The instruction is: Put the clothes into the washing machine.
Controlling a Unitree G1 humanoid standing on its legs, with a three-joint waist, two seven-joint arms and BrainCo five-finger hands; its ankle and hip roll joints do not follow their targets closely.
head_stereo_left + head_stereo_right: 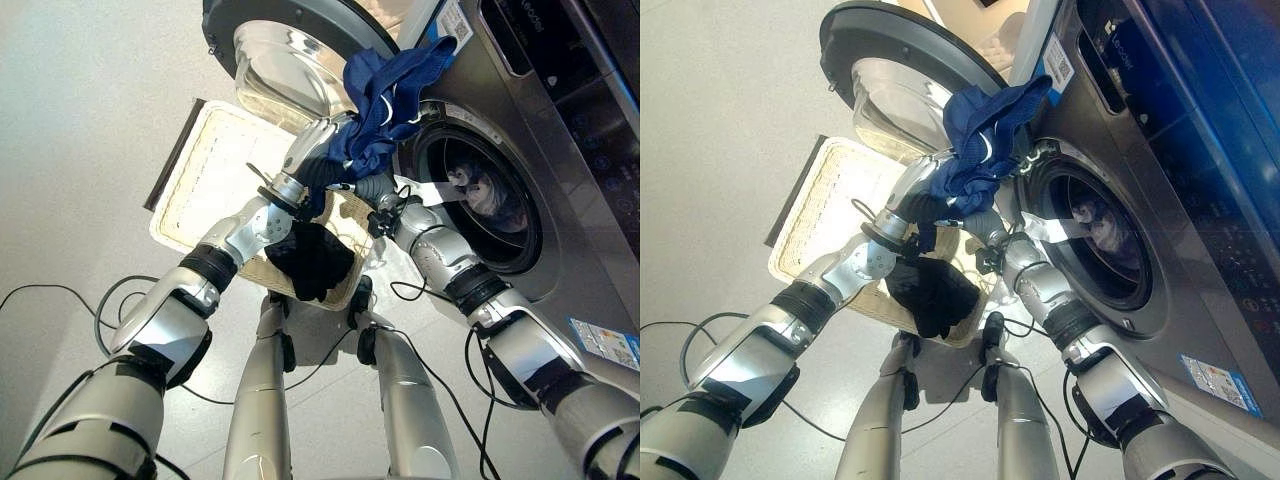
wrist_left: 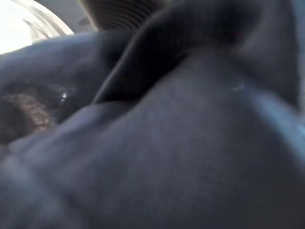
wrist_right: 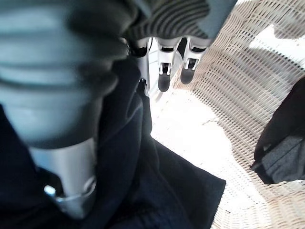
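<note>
A blue garment (image 1: pixel 385 100) hangs in the air just in front of the washing machine's drum opening (image 1: pixel 500 235), its top reaching the machine's front panel. My left hand (image 1: pixel 308 150) is raised under it, fingers curled into the cloth, and dark cloth fills the left wrist view. My right hand (image 3: pixel 164 71) sits at the garment's lower part with straight fingers (image 3: pixel 189 71) over the wicker basket (image 1: pixel 200 180), beside a hanging fold of dark cloth (image 3: pixel 128 157). A black garment (image 1: pixel 312 262) lies at the basket's near end. Some pale laundry (image 1: pixel 478 190) shows inside the drum.
The machine's round door (image 1: pixel 290 60) stands swung open to the left of the drum, above the basket. The basket lies on the pale floor (image 1: pixel 90 120) right in front of the machine, with bare floor to its left.
</note>
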